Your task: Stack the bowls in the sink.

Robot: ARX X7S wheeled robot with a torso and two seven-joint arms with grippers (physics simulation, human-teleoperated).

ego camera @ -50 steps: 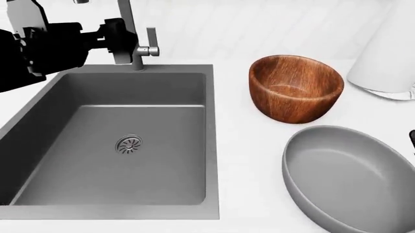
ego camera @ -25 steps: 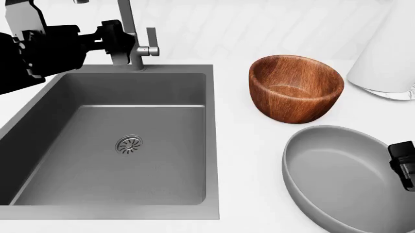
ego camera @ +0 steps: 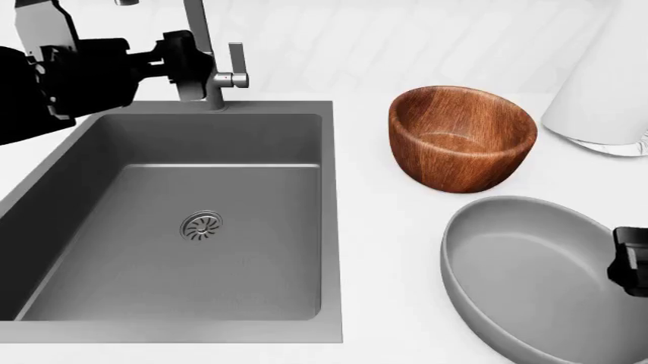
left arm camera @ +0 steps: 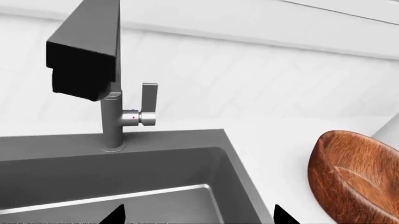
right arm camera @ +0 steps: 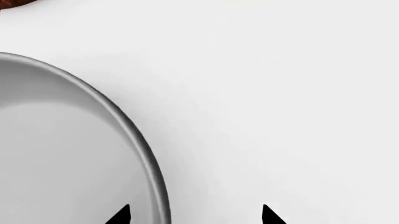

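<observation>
The dark grey sink fills the left of the head view, with nothing in its basin. On the white counter to its right stand the reddish-brown wooden bowl and, nearer me, the plain grey bowl. My left gripper hovers at the sink's back edge beside the faucet. In the left wrist view the left gripper is open over the sink's back right corner, with the wooden bowl off to one side. My right gripper is open, its fingers straddling the grey bowl's rim from above. In the head view the right gripper shows at the right edge.
A tall white roll stands at the back right, to the right of the wooden bowl. The faucet's steel lever juts out beside the left gripper. A round metal drain sits in the sink floor. White tiled wall runs behind the counter.
My right gripper has come into the head view from the right edge and now sits over the grey bowl's right rim. The left arm has barely shifted by the faucet. Both bowls are unmoved.
</observation>
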